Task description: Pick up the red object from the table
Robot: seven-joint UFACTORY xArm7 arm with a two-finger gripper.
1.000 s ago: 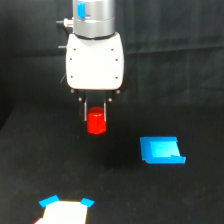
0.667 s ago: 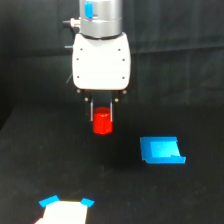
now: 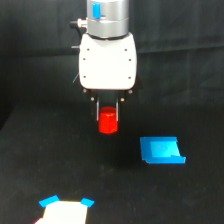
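- Nearest us, at the bottom edge of the view, we see a white card [image 3: 64, 214] with blue corners lying on the surface [image 3: 30, 165]. It sits well apart from the block, so we judge it a hazard only if the arm swings low toward the camera.
- Further in, on the exterior view's right, a patch of blue tape [image 3: 161, 150] lies flat on the surface. We think a dropped block could bounce or roll onto it, but a sideways move at low height would find no raised edge to clip.
- In the middle we see the red block [image 3: 107, 121] between the jaws [image 3: 107, 111], which stand narrow and closed on its upper part; most of its body hangs below the two dark fingers [image 3: 97, 110].
- We cannot tell for sure whether the block has cleared the surface, since black on black gives no clear shadow line; it appears to be held just above.
- The grip looks shallow, taking only the top of a stubby round piece. We judge that a quick lift or a jolt could let it slip down and out.
- A round block can also twist between flat fingers, so a tilt of the wrist may loosen it.
- Farthest back, the white housing [image 3: 108, 66] hides the finger roots, so we cannot check how squarely the jaws close.
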